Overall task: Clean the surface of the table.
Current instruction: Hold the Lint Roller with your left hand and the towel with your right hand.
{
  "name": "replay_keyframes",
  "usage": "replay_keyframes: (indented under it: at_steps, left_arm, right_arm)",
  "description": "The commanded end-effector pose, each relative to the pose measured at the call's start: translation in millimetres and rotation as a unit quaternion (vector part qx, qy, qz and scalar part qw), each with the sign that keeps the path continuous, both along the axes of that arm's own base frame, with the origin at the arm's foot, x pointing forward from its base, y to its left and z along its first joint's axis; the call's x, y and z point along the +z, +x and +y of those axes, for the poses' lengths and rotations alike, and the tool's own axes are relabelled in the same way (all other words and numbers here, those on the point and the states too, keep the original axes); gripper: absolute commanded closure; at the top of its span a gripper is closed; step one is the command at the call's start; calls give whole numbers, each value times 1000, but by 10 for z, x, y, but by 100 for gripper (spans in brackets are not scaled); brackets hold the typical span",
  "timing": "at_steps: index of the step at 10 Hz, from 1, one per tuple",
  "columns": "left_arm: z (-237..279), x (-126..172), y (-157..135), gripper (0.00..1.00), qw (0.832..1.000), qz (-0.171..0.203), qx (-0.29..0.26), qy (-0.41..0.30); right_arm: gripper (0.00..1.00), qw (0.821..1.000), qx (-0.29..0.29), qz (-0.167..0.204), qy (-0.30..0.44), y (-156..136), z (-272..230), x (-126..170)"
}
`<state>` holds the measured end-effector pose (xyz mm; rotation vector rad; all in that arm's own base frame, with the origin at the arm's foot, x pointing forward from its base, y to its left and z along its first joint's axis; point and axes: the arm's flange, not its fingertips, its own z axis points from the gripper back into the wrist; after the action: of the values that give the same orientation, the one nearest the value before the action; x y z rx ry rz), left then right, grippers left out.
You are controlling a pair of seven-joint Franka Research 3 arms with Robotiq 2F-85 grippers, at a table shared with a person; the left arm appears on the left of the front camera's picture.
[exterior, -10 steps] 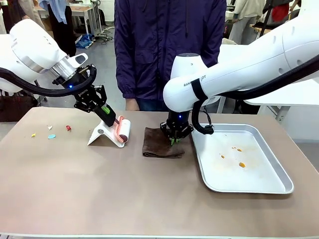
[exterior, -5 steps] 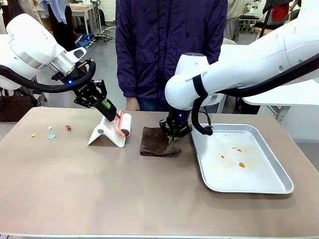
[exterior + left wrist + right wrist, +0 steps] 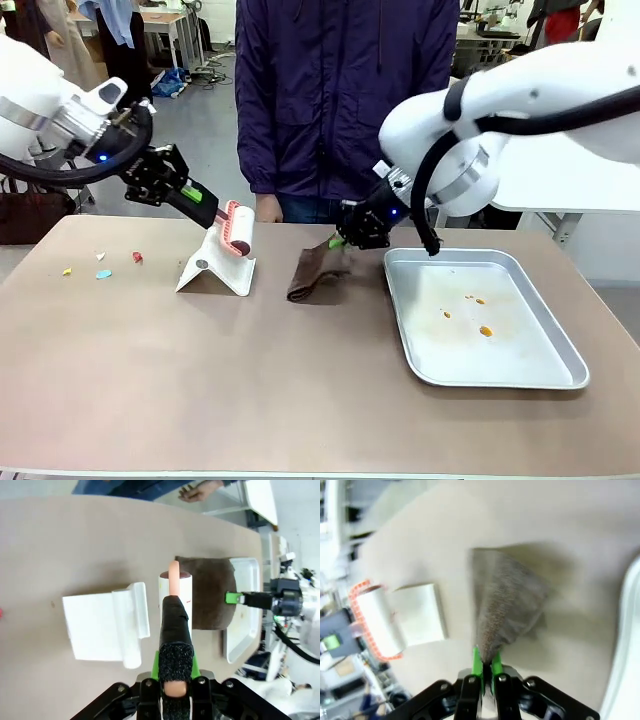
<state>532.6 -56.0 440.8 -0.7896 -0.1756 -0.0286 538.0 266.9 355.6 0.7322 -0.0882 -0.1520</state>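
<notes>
The beige-brown table [image 3: 200, 380] carries a white stand [image 3: 213, 272] and a dark brown cloth [image 3: 313, 273]. My left gripper [image 3: 210, 207] is shut on the handle of a lint roller [image 3: 236, 229], held tilted just above the stand. In the left wrist view the roller [image 3: 176, 587] points away from my gripper [image 3: 175, 666], beside the stand [image 3: 102, 625]. My right gripper [image 3: 339, 241] is shut on one edge of the cloth, pulling that edge up while the rest trails on the table. In the right wrist view the cloth [image 3: 505, 605] hangs from the gripper [image 3: 485, 661].
A shiny metal tray [image 3: 560, 345] with orange crumbs lies at the right. Small coloured scraps [image 3: 104, 273] are scattered at the far left of the table. A person in a dark jacket [image 3: 345, 90] stands at the far edge, one hand [image 3: 200, 490] near the table.
My left gripper has lifted the roller off the stand, up and to the left. My right gripper has raised the cloth's edge, so the cloth now stands up from the table.
</notes>
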Motion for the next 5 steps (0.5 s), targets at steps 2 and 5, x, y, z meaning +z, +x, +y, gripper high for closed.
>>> replay_keyframes:
  at_steps: [2, 5]
  left_arm:
    - [343, 107, -353, 100, 993, -27, -70, -93]
    - [704, 194, -756, 100, 976, -5, -101, -193]
  right_arm:
    - [100, 963, 83, -16, 254, -415, -529, -243]
    - [100, 869, 194, -31, 454, -699, -868, -340]
